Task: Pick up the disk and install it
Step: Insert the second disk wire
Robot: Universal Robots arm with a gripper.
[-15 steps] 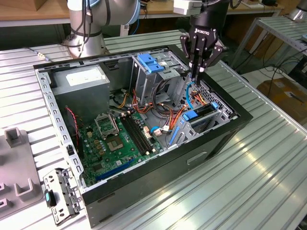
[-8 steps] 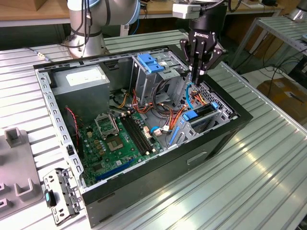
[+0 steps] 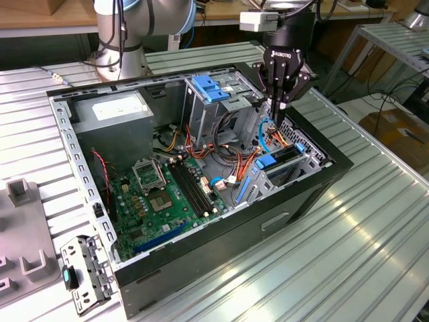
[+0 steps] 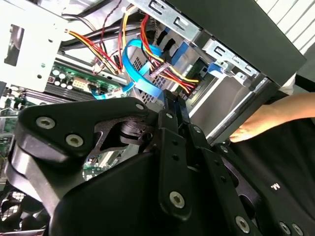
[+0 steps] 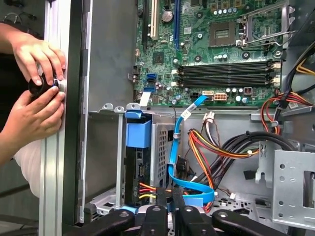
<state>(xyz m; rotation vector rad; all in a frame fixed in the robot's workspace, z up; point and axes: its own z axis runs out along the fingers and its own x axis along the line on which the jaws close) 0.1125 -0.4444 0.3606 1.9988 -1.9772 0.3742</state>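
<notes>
Jaws are seen pressed together, empty, on the gripper (image 3: 281,106) held above the drive bay (image 3: 305,161), where the disk (image 5: 137,169) is already seated upright in its slot.

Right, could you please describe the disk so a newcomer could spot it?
In the open black computer case, look at the grey bay beneath the claw. The disk stands on edge there, blue-framed and low, unlike the blue bracket atop the taller bay.
</notes>
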